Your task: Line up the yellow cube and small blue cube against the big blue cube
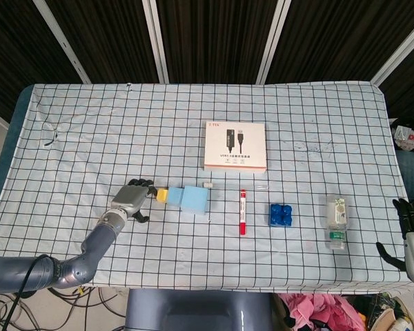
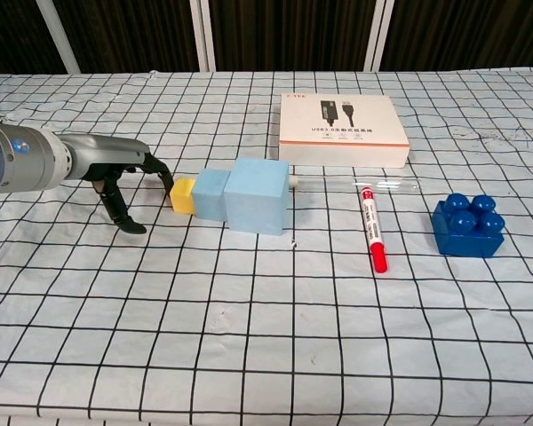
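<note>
The big blue cube (image 1: 196,199) (image 2: 258,195) sits near the table's middle. The small blue cube (image 1: 174,196) (image 2: 210,194) lies flush against its left face, and the yellow cube (image 1: 163,196) (image 2: 183,194) sits against the small one's left side, so all three form a row. My left hand (image 1: 132,198) (image 2: 124,177) hovers just left of the yellow cube, fingers curved downward and apart, fingertips at or touching the cube's left face, holding nothing. My right hand (image 1: 410,227) stays at the table's far right edge, fingers spread, empty.
A white USB box (image 1: 235,145) (image 2: 342,130) lies behind the cubes. A red-capped marker (image 1: 242,212) (image 2: 372,227), a clear tube (image 2: 391,185), a dark blue studded brick (image 1: 280,214) (image 2: 468,224) and a small bottle (image 1: 337,221) lie to the right.
</note>
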Controlling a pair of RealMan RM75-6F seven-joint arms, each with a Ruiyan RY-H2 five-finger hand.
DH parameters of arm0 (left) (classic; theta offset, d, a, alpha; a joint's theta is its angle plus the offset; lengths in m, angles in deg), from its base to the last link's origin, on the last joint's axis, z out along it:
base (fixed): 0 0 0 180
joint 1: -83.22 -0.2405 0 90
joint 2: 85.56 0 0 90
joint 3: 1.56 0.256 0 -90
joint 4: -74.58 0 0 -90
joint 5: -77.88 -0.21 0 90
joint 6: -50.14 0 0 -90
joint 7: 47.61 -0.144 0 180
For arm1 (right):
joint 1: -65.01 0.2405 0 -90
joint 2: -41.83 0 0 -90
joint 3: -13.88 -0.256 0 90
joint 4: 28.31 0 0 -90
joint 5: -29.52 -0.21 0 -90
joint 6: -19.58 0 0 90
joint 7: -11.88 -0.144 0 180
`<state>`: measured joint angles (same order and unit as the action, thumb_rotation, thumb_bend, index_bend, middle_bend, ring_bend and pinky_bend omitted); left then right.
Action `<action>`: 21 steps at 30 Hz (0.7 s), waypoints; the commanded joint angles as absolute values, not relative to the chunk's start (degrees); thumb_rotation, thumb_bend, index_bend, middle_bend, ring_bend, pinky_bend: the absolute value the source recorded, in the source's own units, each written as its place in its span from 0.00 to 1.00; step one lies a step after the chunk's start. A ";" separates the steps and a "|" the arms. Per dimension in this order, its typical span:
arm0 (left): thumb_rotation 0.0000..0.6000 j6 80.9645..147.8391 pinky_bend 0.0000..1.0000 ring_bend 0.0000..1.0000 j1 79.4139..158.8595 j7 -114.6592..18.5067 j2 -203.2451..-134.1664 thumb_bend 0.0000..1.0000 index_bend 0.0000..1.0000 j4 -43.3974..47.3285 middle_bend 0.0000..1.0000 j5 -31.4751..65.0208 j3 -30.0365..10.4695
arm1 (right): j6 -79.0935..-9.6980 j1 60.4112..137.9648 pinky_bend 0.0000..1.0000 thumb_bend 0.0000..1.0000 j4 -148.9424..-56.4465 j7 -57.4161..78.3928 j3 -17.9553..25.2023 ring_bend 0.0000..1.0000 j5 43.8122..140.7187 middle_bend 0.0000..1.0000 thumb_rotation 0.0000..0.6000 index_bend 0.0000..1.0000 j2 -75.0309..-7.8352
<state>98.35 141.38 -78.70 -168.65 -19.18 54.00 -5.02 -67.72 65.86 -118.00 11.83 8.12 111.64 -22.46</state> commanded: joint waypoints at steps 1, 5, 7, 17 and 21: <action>1.00 98.46 0.00 0.00 141.60 -78.75 -168.73 0.26 0.26 -19.19 0.07 54.08 -5.01 | -67.75 65.83 0.11 0.22 -118.07 11.82 8.13 0.00 111.65 0.04 1.00 0.00 -22.42; 1.00 98.63 0.00 0.00 141.96 -78.84 -168.94 0.26 0.26 -19.14 0.07 54.31 -4.95 | -67.79 65.80 0.11 0.22 -118.15 11.86 8.14 0.00 111.67 0.04 1.00 0.00 -22.37; 1.00 98.73 0.00 0.00 142.06 -78.83 -169.02 0.26 0.26 -19.08 0.07 54.37 -4.96 | -67.80 65.80 0.11 0.22 -118.17 11.86 8.13 0.00 111.66 0.04 1.00 0.00 -22.35; 1.00 98.80 0.00 0.00 142.64 -79.08 -169.56 0.26 0.26 -18.63 0.07 54.90 -4.78 | -67.84 65.76 0.11 0.22 -118.12 11.67 8.10 0.00 111.65 0.04 1.00 0.00 -22.27; 1.00 99.76 0.00 0.00 142.71 -79.60 -168.83 0.26 0.26 -19.12 0.07 55.19 -4.45 | -67.96 65.72 0.11 0.22 -118.14 11.57 8.07 0.00 111.68 0.04 1.00 0.00 -22.22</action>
<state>99.50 142.69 -79.43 -169.06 -18.94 55.09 -4.56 -67.95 65.72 -118.14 11.58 8.08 111.68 -22.22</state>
